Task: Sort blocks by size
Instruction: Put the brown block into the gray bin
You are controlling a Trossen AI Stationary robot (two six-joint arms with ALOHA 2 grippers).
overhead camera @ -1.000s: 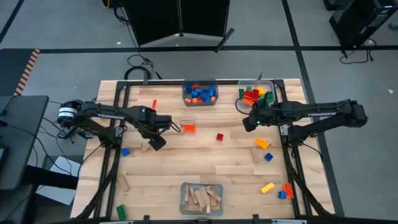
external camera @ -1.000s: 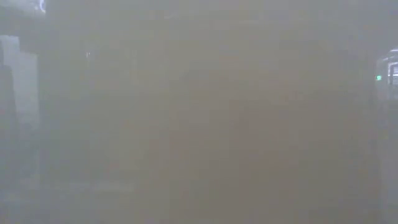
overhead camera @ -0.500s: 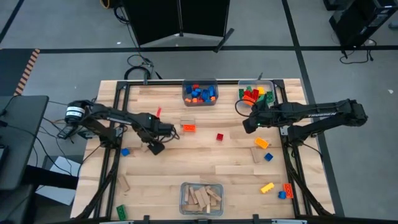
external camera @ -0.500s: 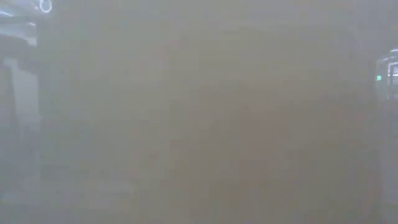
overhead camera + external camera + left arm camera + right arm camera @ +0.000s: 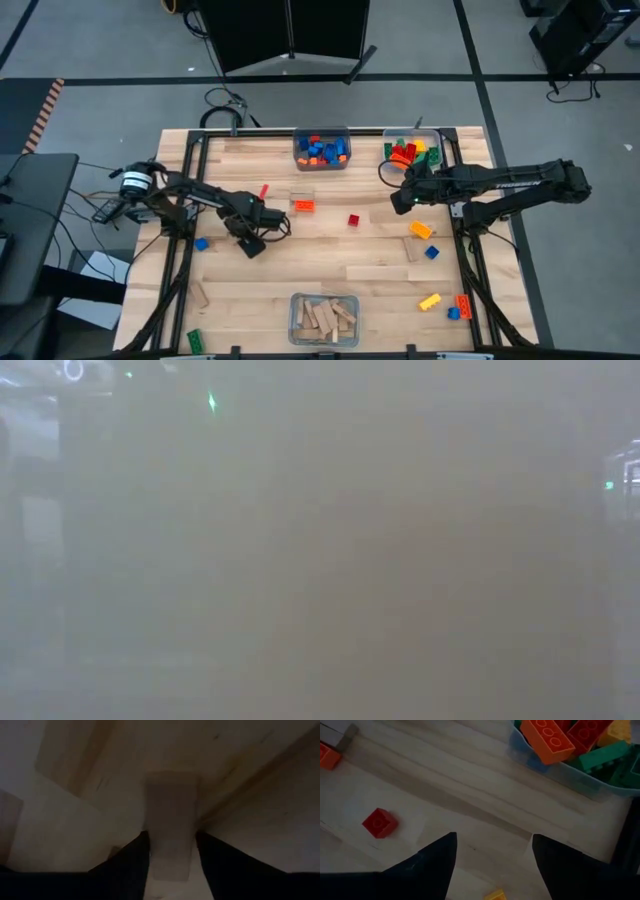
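So the tan wooden block (image 5: pixel 171 827) on the left side of the table (image 5: pixel 330 255) now sits right between the left gripper (image 5: pixel 262 228)'s two dark fingers (image 5: pixel 131 865); that arm has swung down and inward over the last second and its jaws have started narrowing around the block, though I can't tell if they're actually pinching it yet. Looks like a pickup is underway, probably for the bin of wooden blocks (image 5: pixel 324 318) at the near edge. The right gripper (image 5: pixel 397 196) hangs partly open and empty beside the bin of big bricks (image 5: pixel 409 152).

The high view is evenly lit and sharp. The low view is a featureless grey-brown haze. Both wrist views are dim, the left one darkest.
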